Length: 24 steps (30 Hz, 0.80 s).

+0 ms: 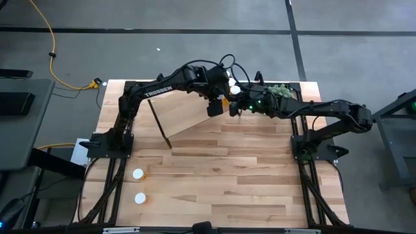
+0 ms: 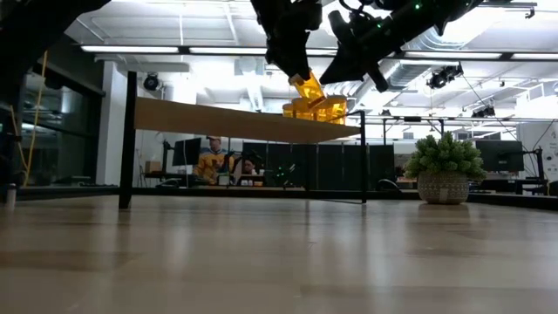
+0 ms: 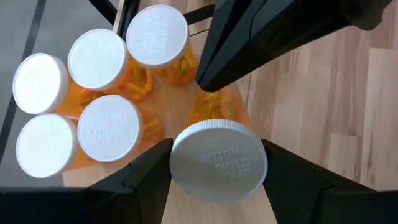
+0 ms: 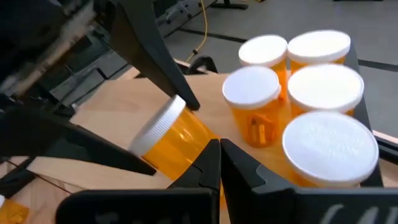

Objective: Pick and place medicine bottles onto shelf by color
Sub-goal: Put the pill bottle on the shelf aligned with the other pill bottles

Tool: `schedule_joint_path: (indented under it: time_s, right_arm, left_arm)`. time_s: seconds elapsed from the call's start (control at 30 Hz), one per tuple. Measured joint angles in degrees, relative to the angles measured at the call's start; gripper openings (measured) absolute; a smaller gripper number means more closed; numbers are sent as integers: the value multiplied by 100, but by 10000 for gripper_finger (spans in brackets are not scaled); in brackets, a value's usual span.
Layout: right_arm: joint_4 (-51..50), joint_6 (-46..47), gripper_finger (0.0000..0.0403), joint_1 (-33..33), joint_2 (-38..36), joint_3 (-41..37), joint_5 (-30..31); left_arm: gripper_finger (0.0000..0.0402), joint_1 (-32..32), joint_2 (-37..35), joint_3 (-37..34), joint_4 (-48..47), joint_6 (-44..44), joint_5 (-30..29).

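5 bottles [image 3: 99, 87] on shelf [image 3: 211, 106], 1 bottle [image 3: 217, 162] in left claw [image 3: 214, 171].

Five small orange bottles [image 3: 93, 106] with round white caps stand upright, packed close together on the wooden shelf [image 1: 185, 110], near its far right end in the high view. One more orange bottle [image 3: 217, 160] with a white cap sits tilted just beside the group, pinched between the fingers of the left claw [image 3: 217, 171]. The shelf is a light-wood plank on thin black legs. Two more white-capped bottles [image 1: 138, 186] stand on the worktop at the lower left of the high view.
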Motion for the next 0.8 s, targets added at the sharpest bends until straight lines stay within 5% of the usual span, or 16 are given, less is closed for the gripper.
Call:
schedule_joint_path:
  time_s: [0.8]
  right_arm:
    - [38, 10, 0, -49, 140, -4, -158]
  left_arm:
    - [211, 0, -2, -2, 556, -149, 1]
